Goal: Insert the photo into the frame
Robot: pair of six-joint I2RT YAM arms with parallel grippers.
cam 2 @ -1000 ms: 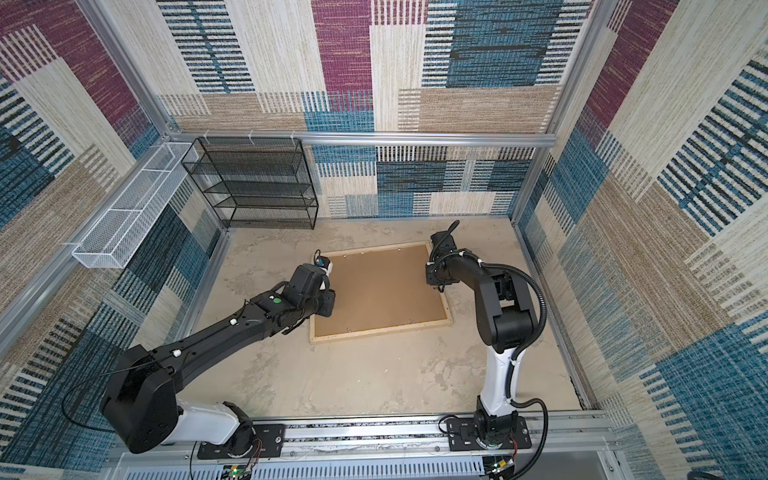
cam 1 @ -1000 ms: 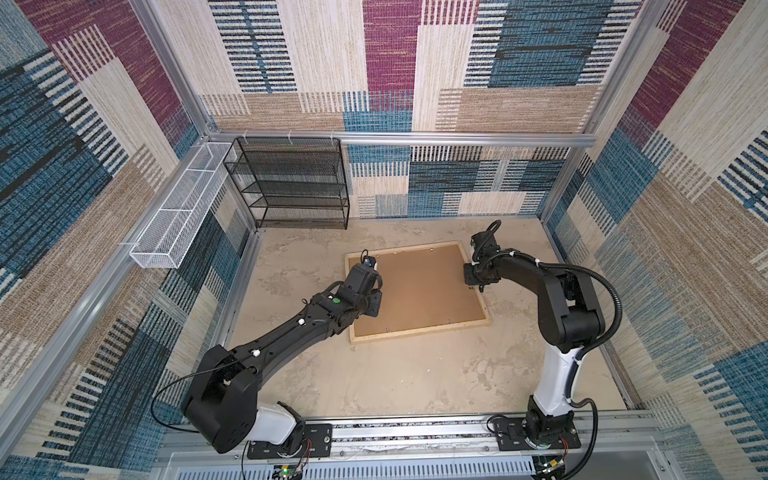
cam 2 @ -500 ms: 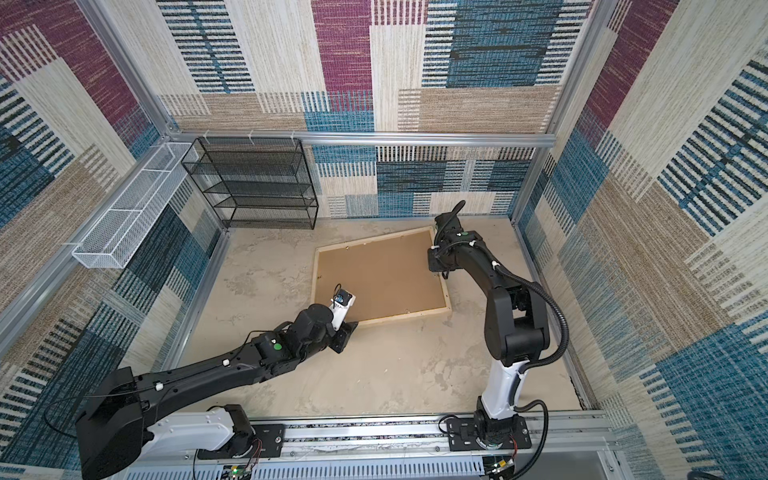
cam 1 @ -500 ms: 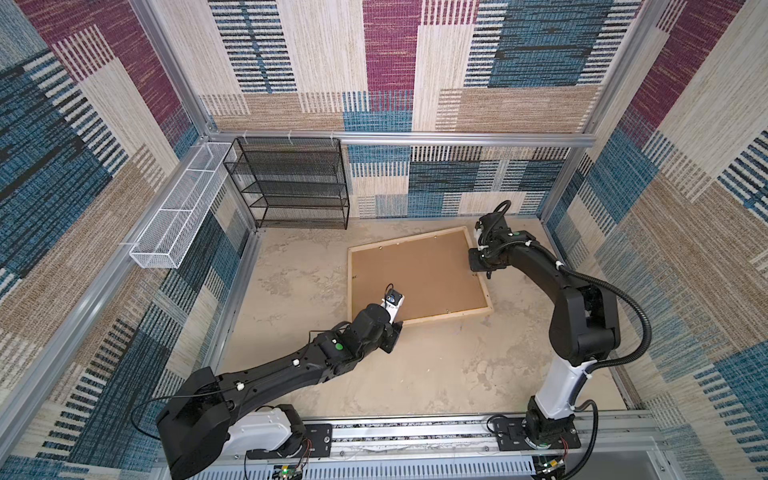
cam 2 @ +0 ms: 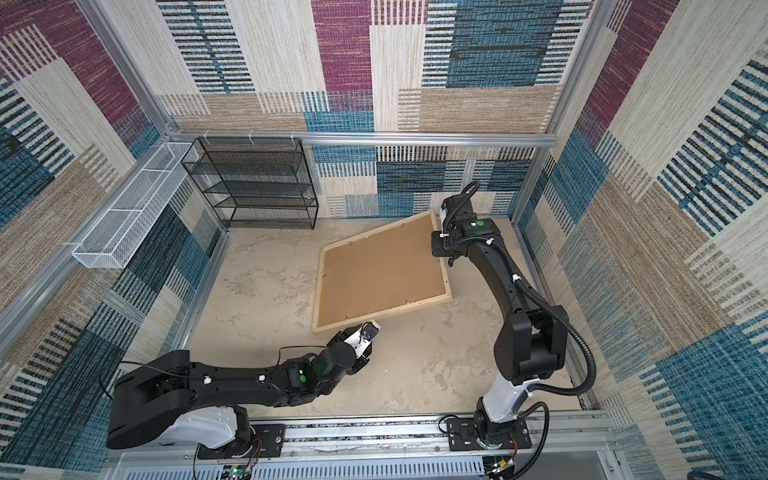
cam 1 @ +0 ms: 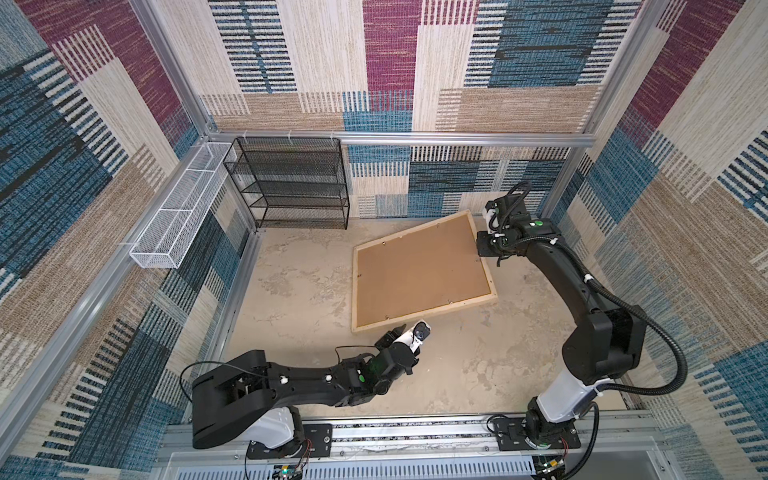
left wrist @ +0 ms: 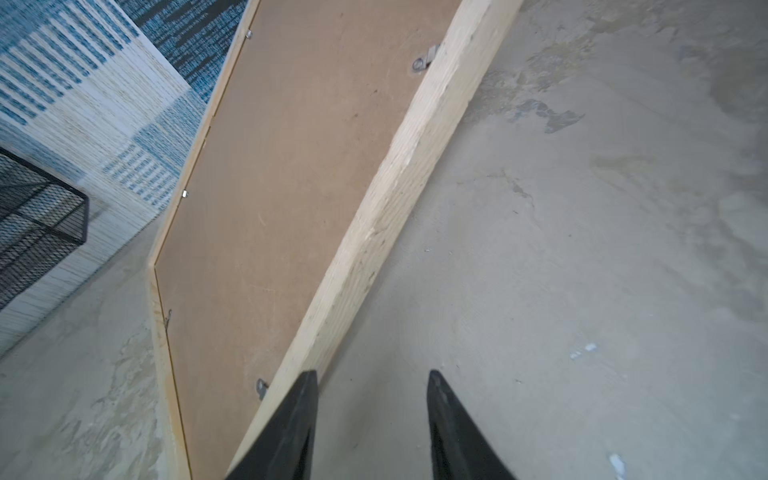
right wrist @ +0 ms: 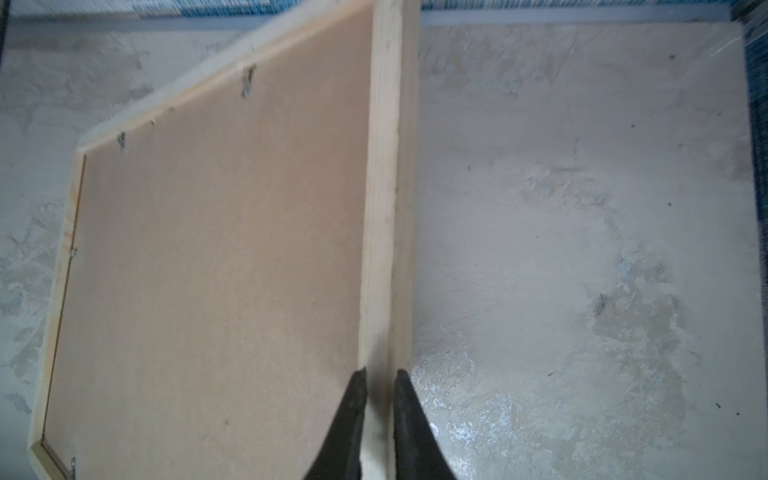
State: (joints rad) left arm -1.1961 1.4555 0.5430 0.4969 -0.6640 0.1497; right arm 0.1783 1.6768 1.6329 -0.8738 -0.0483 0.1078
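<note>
**A:** Where is the frame to be found?

**B:** The frame (cam 1: 424, 313) is seen lying back-up on the table (cam 1: 299, 291), right of the middle and toward the back, and skewed. Its opening is filled by the brown backing board (cam 1: 419, 270), which is kept in by small metal tabs (left wrist: 422, 62). The photo is not to be seen in any view.

**A:** By what is the frame held?

**B:** Its right-hand rail is pinched by the right gripper (right wrist: 380, 372), with the jaws drawn close and the wood between them. That side looks raised off the table, though this cannot be settled.

**A:** And the left gripper?

**B:** Nothing is held by the left gripper (left wrist: 371, 372). Its jaws stand partly apart, one fingertip over the near rail by the near left corner and the other over bare table. Whether the wood is touched cannot be told.

**A:** On what is the coming move judged to turn?

**B:** The long axis is judged to run across the table, from the left arm's side to the right's. The frame lies just ahead of the left gripper, so the near rail's tabs are best reached from there. The board would have to be freed before the photo could be laid in.
</note>
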